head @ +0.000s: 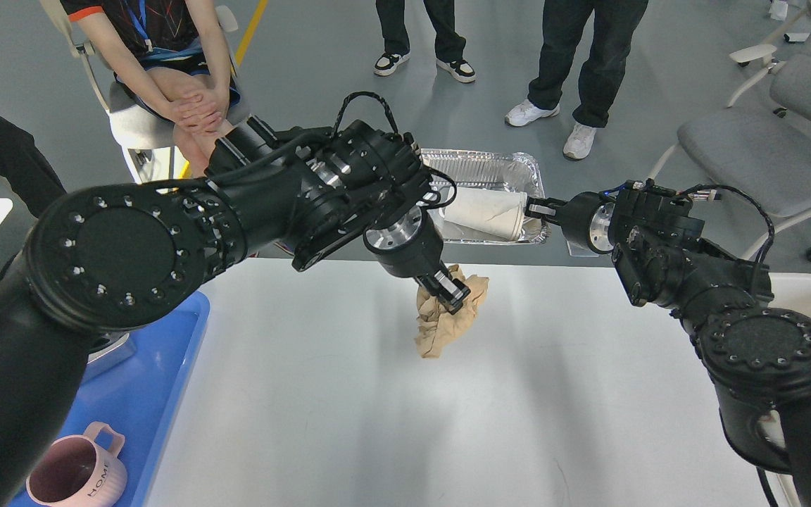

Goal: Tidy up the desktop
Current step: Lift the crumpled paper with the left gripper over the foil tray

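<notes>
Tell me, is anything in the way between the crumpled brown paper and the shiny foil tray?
Nothing visible blocks it. The left pincer holds the brown paper wad just short of the foil tray. A white paper roll already lies inside the tray, and the right pincer holds the tray's edge.
</notes>
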Controlling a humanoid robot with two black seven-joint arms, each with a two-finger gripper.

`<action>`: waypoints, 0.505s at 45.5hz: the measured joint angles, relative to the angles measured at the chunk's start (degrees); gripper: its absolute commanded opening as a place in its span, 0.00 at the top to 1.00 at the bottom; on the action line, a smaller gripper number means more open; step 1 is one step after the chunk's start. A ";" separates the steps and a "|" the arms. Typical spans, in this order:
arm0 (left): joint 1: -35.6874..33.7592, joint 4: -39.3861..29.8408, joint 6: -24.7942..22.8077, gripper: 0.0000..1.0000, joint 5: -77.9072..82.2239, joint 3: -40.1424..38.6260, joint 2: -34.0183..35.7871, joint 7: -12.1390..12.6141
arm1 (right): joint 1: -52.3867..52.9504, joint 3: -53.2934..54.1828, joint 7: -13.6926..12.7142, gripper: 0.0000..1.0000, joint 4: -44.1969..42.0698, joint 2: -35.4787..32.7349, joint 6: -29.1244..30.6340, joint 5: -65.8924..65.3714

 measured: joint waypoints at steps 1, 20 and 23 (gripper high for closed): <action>-1.11 0.01 -0.64 0.99 0.00 -0.71 -0.02 -0.01 | 0.00 -0.03 -0.02 1.00 0.00 0.01 0.00 0.00; -20.75 0.44 -8.16 0.99 0.07 -9.84 2.31 -0.36 | -0.22 -0.18 0.00 1.00 0.00 -0.08 -0.07 0.00; -22.43 0.48 -8.17 0.99 0.12 -10.56 2.94 -0.37 | -0.22 -0.18 0.00 1.00 0.00 -0.06 -0.07 0.00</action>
